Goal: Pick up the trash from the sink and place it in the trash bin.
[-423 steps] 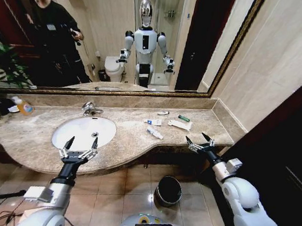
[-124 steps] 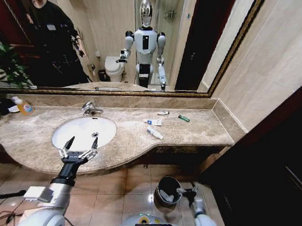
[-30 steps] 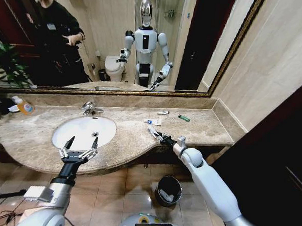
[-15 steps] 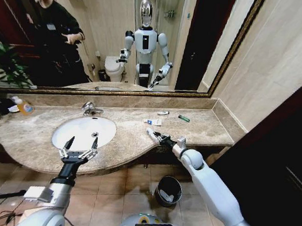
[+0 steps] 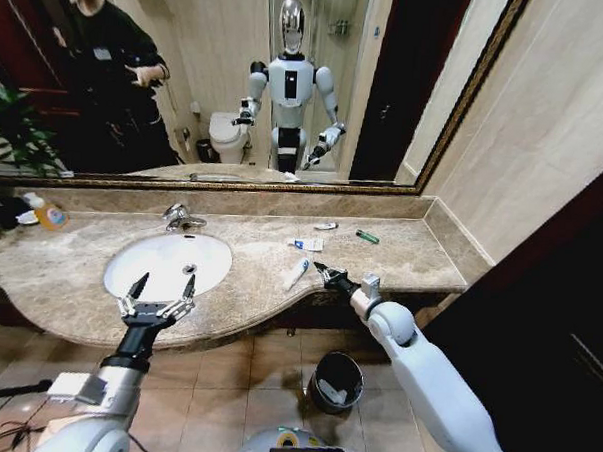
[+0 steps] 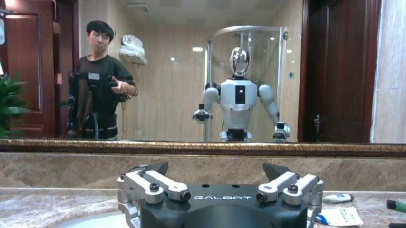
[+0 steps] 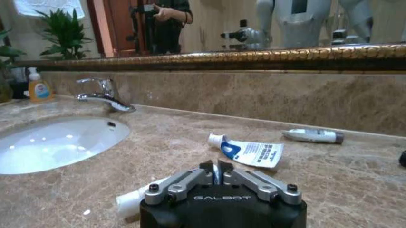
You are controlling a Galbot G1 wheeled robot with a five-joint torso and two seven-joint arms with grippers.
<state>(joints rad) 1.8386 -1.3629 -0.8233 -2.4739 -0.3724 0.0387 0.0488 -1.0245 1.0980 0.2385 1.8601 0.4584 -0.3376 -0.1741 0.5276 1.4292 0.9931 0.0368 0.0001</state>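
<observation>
"GALBOT" in white caps reads on the black body of the left gripper (image 6: pixel 217 186) and again on the right gripper (image 7: pixel 216 176). Blue print covers the flat white tube (image 7: pixel 247 151) toward the back of the worktop, too small to read. Label on the orange bottle (image 7: pixel 39 88) near the worktop's far end: illegible.

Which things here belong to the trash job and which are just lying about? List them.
Job: white tube beside the right gripper; flattened blue-marked tube; small white tube; green tube; sink; trash bin.
Lying about: orange-liquid bottle; faucet; mirror; idle left gripper near the sink.
</observation>
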